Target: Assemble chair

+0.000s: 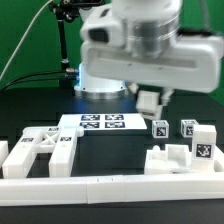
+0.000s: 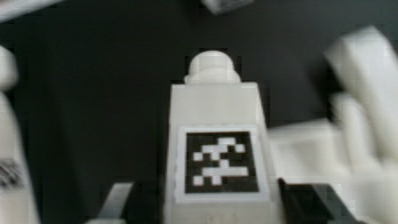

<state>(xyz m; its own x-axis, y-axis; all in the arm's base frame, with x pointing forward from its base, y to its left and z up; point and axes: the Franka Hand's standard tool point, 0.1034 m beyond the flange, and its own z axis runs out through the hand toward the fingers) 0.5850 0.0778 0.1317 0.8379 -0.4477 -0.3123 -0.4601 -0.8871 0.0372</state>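
Note:
My gripper (image 1: 150, 104) hangs above the table, just right of the marker board (image 1: 102, 122), and is shut on a white square chair leg (image 1: 149, 99). In the wrist view the leg (image 2: 217, 120) stands between the jaws, with a black-and-white tag on its face and a round peg (image 2: 214, 68) at its far end. The gripper (image 2: 214, 208) has dark pads against both sides of the leg. Other white chair parts lie at the exterior view's left (image 1: 40, 152) and right (image 1: 172, 160). Three small tagged pieces (image 1: 188, 128) stand at the right.
A low white rim wall (image 1: 110, 186) runs along the front of the table. The arm's base (image 1: 100, 75) stands behind the marker board. In the wrist view, blurred white parts (image 2: 356, 95) lie on the dark table beside the held leg.

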